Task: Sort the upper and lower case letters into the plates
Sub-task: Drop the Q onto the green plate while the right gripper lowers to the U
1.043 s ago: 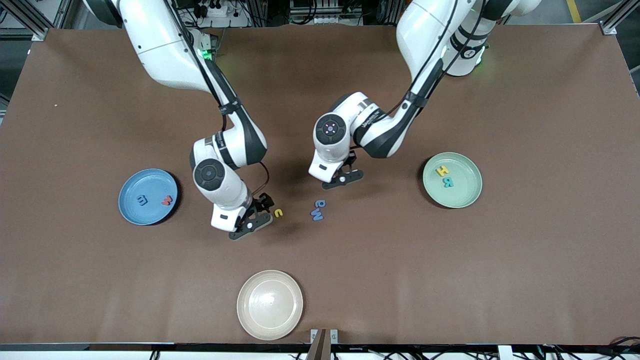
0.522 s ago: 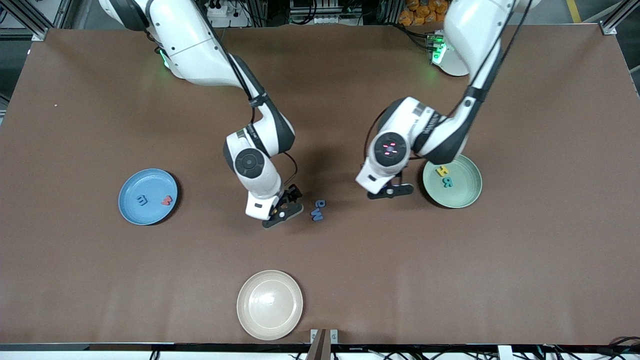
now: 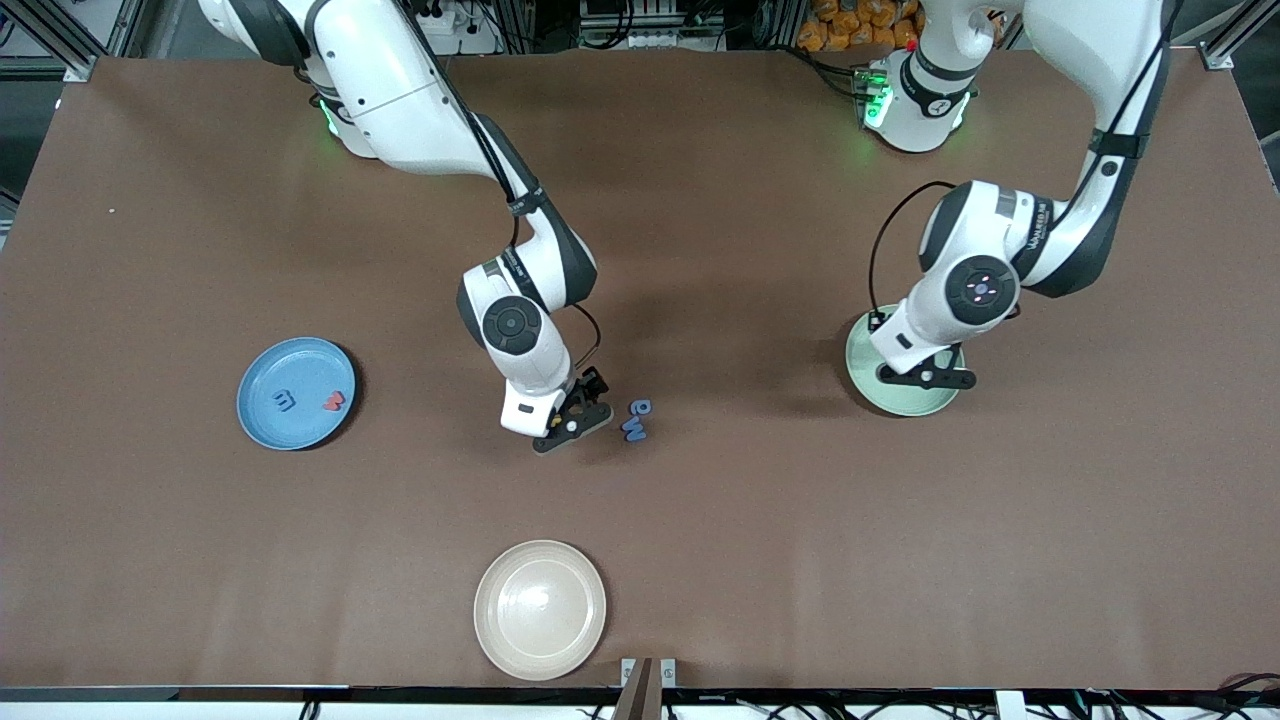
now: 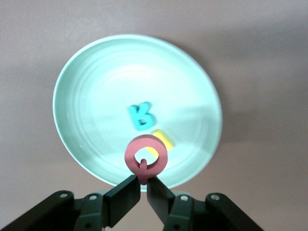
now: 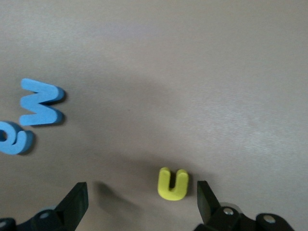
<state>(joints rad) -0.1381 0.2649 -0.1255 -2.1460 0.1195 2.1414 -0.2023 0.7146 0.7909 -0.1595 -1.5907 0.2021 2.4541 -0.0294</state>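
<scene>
The left end effector (image 4: 142, 185) pinched a red-pink foam Q (image 4: 146, 157) over the pale mint plate (image 4: 77, 82); releasing low would stop bouncing. The right end effector (image 5: 139, 197), spread wide, straddled a yellow foam u (image 5: 173, 183) on the brown surface (image 5: 192, 72).

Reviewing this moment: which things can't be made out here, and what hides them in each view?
- Front view: the yellow letter by the right gripper is hidden under it.
- Front view: the mint green plate has its letters covered by the left gripper.
- Left wrist view: the yellow letter in that plate is half hidden by the held pink letter.
- Right wrist view: one blue letter is cut by the edge.
</scene>
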